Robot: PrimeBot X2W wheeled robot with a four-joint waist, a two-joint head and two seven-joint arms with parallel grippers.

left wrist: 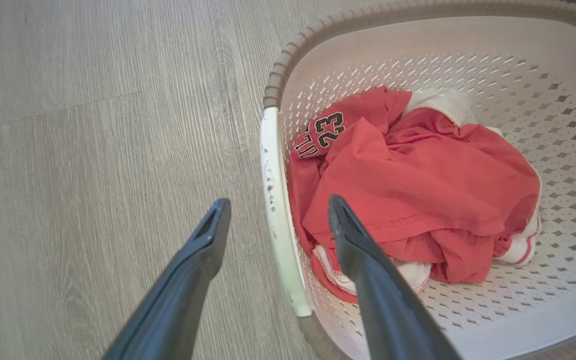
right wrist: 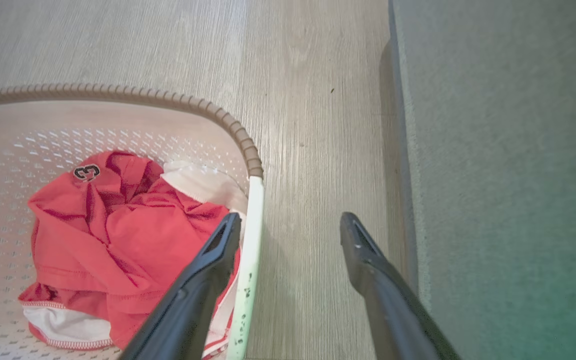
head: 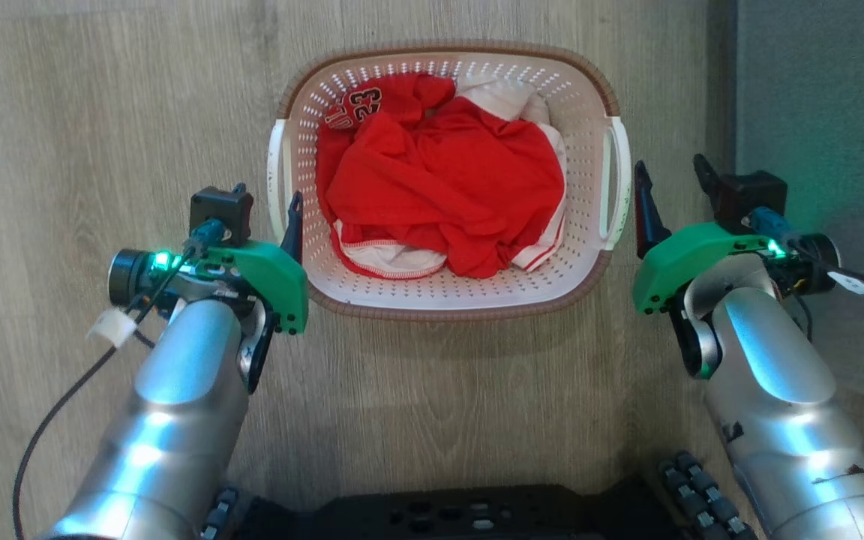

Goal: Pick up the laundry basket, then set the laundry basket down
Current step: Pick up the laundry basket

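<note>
Slippage at the handles is the main worry. The laundry basket (head: pixel 439 292) stands on the wooden floor (head: pixel 102 112), its right side near the edge of a raised grey piece of furniture, with red and white clothes (head: pixel 439 180) heaped inside.

The left gripper (left wrist: pixel 278 202) has its pincer apart, one finger over the clothes and one outside the left handle (left wrist: pixel 280 240). The right gripper (right wrist: pixel 290 219) is likewise apart across the right handle (right wrist: pixel 248 250). Neither clamps anything, and I cannot tell whether the fingers are level with the handles or above them.

If one side closes early or higher than the other, the basket would likely tilt and spill. An inner finger could also pinch cloth instead of plastic, giving a weak hold. The thin, smooth handles may slide between the long fingers under load.
</note>
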